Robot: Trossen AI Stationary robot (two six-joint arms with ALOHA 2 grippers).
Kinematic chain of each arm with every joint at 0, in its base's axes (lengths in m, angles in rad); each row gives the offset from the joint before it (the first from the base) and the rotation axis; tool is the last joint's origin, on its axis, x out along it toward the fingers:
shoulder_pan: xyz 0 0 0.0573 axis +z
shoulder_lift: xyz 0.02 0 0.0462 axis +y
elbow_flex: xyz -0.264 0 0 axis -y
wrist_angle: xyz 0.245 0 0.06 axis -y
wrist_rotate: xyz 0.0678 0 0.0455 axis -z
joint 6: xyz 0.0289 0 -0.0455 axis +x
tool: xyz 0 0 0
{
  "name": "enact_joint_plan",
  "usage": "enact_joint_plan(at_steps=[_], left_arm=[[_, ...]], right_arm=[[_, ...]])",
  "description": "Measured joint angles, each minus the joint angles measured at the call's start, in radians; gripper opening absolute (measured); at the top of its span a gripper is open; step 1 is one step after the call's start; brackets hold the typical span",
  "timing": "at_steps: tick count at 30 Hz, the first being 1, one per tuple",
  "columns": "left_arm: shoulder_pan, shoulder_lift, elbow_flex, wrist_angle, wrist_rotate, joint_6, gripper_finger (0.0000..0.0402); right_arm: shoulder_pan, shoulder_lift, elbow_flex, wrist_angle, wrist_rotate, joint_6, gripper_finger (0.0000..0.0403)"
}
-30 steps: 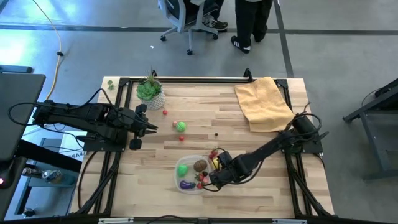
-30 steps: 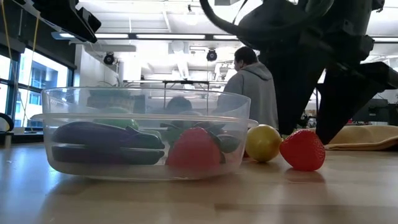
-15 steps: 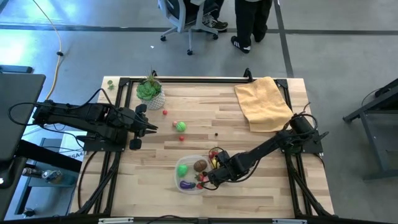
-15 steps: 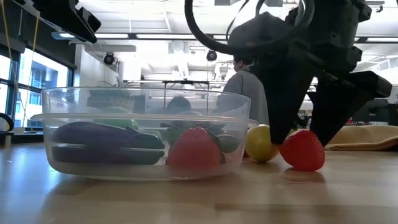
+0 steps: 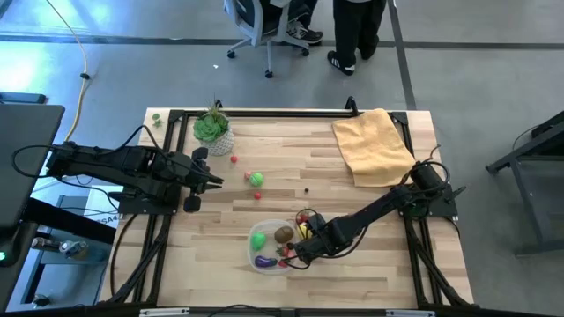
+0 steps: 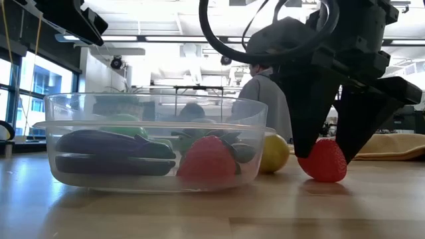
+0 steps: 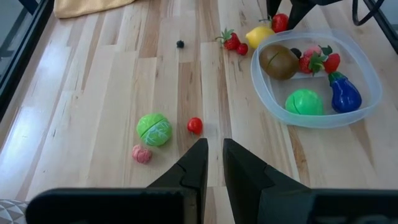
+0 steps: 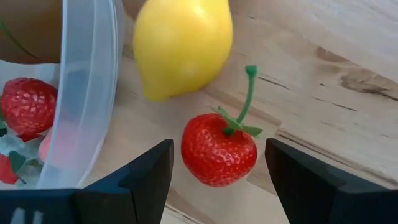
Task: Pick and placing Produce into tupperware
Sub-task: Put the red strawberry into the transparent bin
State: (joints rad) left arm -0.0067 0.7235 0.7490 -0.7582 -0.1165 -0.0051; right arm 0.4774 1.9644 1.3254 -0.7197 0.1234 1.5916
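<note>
The clear tupperware (image 5: 271,245) stands at the table's near middle. It holds a purple eggplant (image 7: 344,94), a green ball (image 7: 303,102), a brown kiwi (image 7: 278,61) and strawberries. A yellow lemon (image 8: 180,43) and a red strawberry (image 8: 219,149) lie on the wood just outside its right wall. My right gripper (image 6: 327,147) points down over that strawberry, open. One finger stands on each side of it, with a gap showing on both sides. My left gripper (image 5: 216,182) hangs shut above the table's left side.
A green cabbage piece (image 5: 256,179), a red berry (image 5: 233,159), another red piece (image 5: 258,196) and a small dark bit (image 5: 306,189) lie mid-table. A potted plant (image 5: 213,130) stands at the far left and a yellow cloth (image 5: 374,145) lies at the far right. People stand beyond the far edge.
My right gripper has sunk slightly. Its open fingers now stand on both sides of the strawberry, and one now hides part of the lemon in the low view. The strawberry has stayed where it was.
</note>
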Motion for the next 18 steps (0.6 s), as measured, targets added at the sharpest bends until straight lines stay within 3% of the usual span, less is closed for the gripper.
enact_joint_plan(at_steps=[12,18], left_arm=[[0.0,0.0,0.0,0.0,0.0,0.0,0.004],[0.0,0.0,0.0,0.0,0.0,0.0,0.004]], right_arm=[[-0.002,0.023,0.0,0.018,0.025,-0.003,0.0245],[-0.002,0.039,0.003,0.047,-0.013,-0.018,0.0245]])
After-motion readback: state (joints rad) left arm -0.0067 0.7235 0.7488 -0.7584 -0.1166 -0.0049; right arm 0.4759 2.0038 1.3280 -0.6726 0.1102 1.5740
